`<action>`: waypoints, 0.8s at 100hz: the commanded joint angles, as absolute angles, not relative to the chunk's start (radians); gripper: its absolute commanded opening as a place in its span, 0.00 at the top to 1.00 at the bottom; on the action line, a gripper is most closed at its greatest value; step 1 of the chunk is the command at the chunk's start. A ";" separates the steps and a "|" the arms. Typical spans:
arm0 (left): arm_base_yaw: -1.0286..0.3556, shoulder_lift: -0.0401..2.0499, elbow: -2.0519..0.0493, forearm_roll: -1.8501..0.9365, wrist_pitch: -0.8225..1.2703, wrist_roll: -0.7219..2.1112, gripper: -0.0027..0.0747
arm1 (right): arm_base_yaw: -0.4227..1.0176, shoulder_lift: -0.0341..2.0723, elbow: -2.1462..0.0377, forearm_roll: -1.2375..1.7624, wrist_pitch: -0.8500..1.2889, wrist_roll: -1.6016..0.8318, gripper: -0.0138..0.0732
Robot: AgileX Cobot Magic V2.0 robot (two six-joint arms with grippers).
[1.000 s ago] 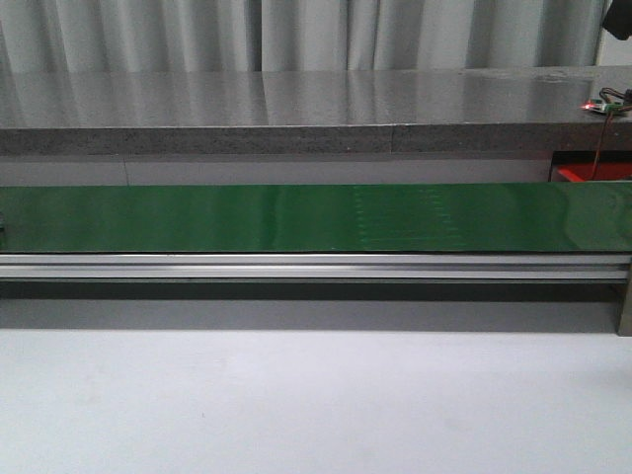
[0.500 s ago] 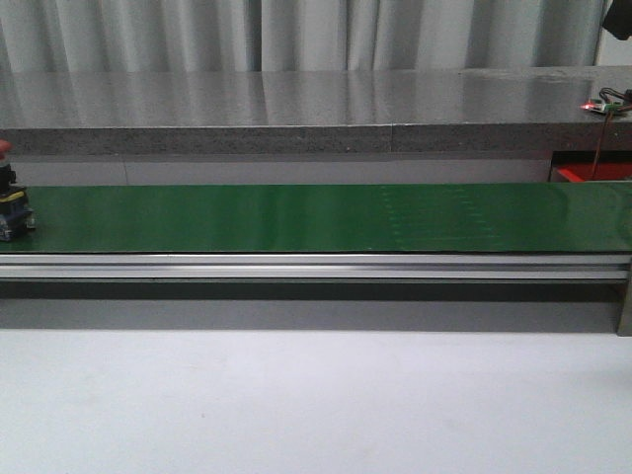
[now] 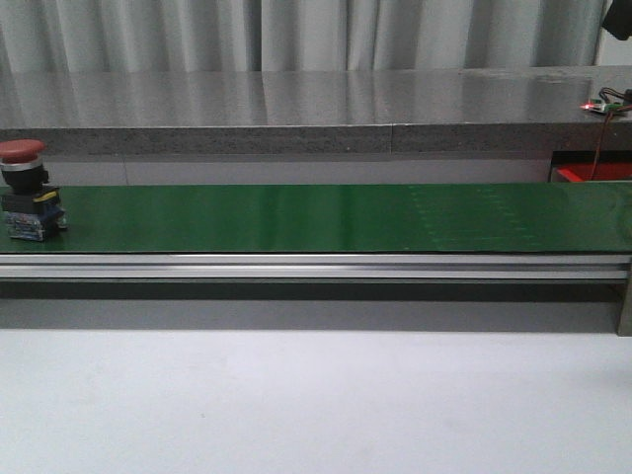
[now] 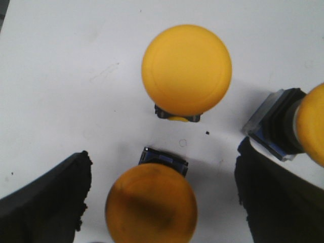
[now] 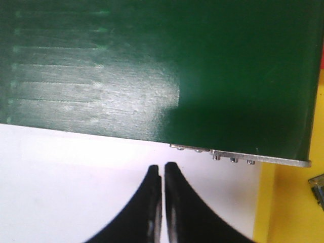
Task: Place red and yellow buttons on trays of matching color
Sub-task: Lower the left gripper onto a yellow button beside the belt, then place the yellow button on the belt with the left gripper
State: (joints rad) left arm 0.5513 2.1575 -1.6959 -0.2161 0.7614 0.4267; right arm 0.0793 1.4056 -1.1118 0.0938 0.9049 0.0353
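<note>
red button [image 3: 24, 202] is sitting at the far left of the green belt [image 3: 326, 217] | left gripper [image 4: 162, 202] is hanging wide apart over yellow buttons [image 4: 186, 68] | right gripper [image 5: 162, 202] is squeezing closed, holding nothing | risk: button may be riding past if closed fingers are slow to part

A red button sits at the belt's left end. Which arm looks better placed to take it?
Probably right. The red button is on the robot's left side but riding right, and the left claw is open, over yellow buttons. The right claw is shut beside the green belt, no button visible.
</note>
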 commanded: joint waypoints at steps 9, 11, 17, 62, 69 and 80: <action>0.547 2.111 -1.728 -0.236 0.715 0.429 0.36 | 0.081 1.367 -1.145 0.101 0.877 0.024 0.81; 0.547 2.112 -1.728 -0.236 0.715 0.429 0.40 | 0.081 1.367 -1.145 0.101 0.877 0.024 0.81; 0.547 2.112 -1.729 -0.236 0.715 0.429 0.49 | 0.081 1.367 -1.145 0.101 0.877 0.024 0.81; 0.547 2.063 -1.730 -0.236 0.795 0.429 0.70 | 0.081 1.367 -1.145 0.101 0.877 0.024 0.81; 0.547 2.028 -1.730 -0.243 0.800 0.429 0.70 | 0.081 1.367 -1.145 0.101 0.877 0.024 0.81; 0.545 1.963 -1.730 -0.263 0.802 0.429 0.70 | 0.081 1.367 -1.145 0.101 0.877 0.024 0.81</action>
